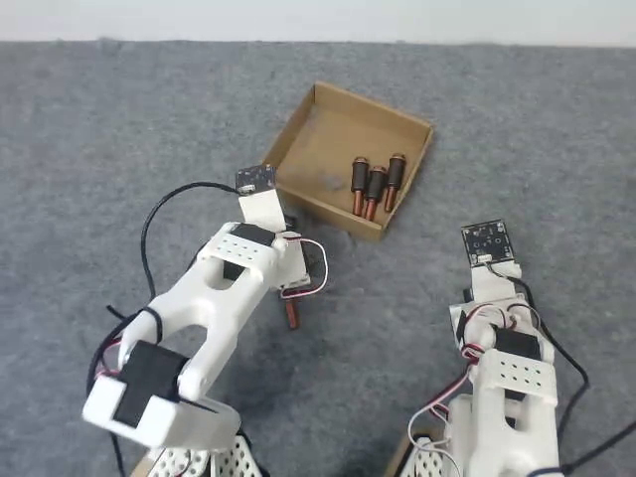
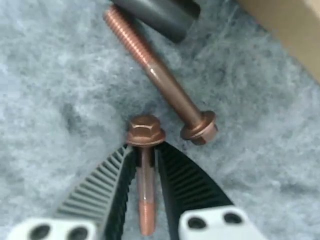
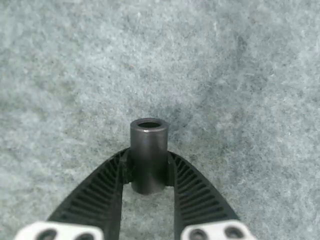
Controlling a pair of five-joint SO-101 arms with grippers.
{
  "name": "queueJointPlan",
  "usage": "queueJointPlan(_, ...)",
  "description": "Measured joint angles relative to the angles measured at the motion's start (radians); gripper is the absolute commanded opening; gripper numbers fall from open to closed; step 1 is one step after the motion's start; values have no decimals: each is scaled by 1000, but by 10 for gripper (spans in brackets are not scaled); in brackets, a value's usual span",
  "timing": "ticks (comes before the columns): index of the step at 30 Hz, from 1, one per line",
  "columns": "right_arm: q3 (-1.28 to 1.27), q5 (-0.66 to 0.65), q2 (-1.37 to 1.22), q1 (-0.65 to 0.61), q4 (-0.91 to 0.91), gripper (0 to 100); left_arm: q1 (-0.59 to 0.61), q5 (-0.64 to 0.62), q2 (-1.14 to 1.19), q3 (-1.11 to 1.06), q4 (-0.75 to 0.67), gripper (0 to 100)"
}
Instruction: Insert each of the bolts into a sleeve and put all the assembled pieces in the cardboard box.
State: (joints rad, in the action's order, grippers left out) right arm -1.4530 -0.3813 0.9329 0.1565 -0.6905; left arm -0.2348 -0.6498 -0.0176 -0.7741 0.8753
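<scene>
My left gripper (image 2: pixel 145 152) is shut on the shank of a copper bolt (image 2: pixel 144 131), just under its hex head. A second copper bolt (image 2: pixel 161 76) lies on the carpet just beyond it, and a dark sleeve (image 2: pixel 159 12) lies by that bolt's threaded end. My right gripper (image 3: pixel 148 159) is shut on another dark sleeve (image 3: pixel 148 145), whose open bore faces away from the gripper. In the high view the cardboard box (image 1: pixel 308 119) holds three assembled pieces (image 1: pixel 376 186) side by side. The left arm (image 1: pixel 238 273) stands close to the box's near corner, with the held bolt (image 1: pixel 291 313) showing beneath it.
Grey carpet covers the table. The right arm (image 1: pixel 497 338) stands at the lower right, apart from the box. A corner of the box wall (image 2: pixel 295 30) shows in the left wrist view. A black cable (image 1: pixel 149 238) loops on the carpet left of the left arm.
</scene>
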Motion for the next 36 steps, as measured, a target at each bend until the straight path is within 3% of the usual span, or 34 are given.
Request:
queueJointPlan(11, 0, 0, 0, 0, 0, 7, 17, 161, -196, -146, 0, 12)
queueJointPlan(22, 0, 0, 0, 0, 0, 7, 302, 160, -264, -239, -141, 12)
queueJointPlan(31, 0, 0, 0, -2, 14, 9, 474, 160, -267, -247, -146, 12)
queueJointPlan(36, 0, 0, 0, -87, 38, 7, 537, 181, -267, -247, -132, 12)
